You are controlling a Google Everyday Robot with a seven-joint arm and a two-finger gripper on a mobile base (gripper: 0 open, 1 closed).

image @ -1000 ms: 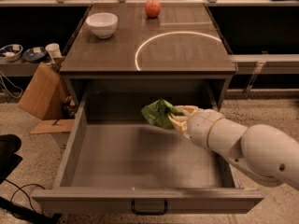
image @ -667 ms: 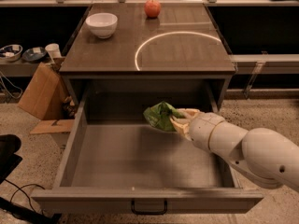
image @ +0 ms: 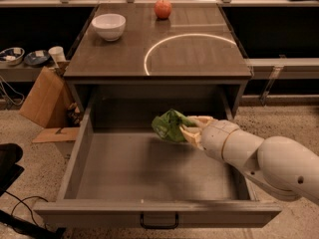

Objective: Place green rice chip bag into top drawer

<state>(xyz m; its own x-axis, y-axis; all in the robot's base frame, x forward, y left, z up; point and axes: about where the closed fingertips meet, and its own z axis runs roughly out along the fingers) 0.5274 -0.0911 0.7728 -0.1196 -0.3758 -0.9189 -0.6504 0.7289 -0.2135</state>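
Note:
The green rice chip bag [image: 168,125] is a crumpled bright green pouch over the open top drawer [image: 149,173], above its right middle part. My gripper [image: 188,128] is opening at the bag's right side, reaching in from the right on a white arm. The bag hangs clear of the drawer's flat grey bottom. The drawer is pulled fully out, with a small black handle [image: 159,220] on its front panel.
A white bowl [image: 108,25] and a red apple [image: 162,8] sit on the cabinet top, with a light ring [image: 192,51] across it. A cardboard box [image: 45,98] stands on the floor to the left, beside a shelf with dishes [image: 22,58].
My gripper has begun to open at the bag inside the drawer. Nothing else has moved.

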